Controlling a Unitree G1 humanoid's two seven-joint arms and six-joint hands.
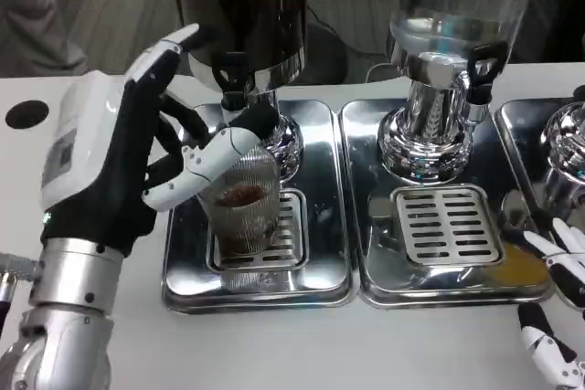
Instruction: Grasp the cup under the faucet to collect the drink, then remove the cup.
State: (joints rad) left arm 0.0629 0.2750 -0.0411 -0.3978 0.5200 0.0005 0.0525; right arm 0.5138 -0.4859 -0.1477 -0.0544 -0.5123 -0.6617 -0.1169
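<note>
A ribbed clear cup (245,212) with brown drink in it stands on the drip grate (289,226) of the left steel tray (322,253), just below the black faucet (233,79) of the dark dispenser (242,6). My left hand (137,152) is by the faucet above the cup, the thumb (206,171) lying across the front near the rim. The other fingers are above and left of the glass. My right hand (553,312) rests low at the right edge of the picture, holding nothing, fingers apart.
A clear dispenser (452,15) on a chrome base stands on the middle tray (439,291), whose grate (445,224) is bare. A third tray and chrome base (562,148) sit at far right. An orange puddle (519,267) lies on the middle tray. A black hole (26,114) marks the table's left.
</note>
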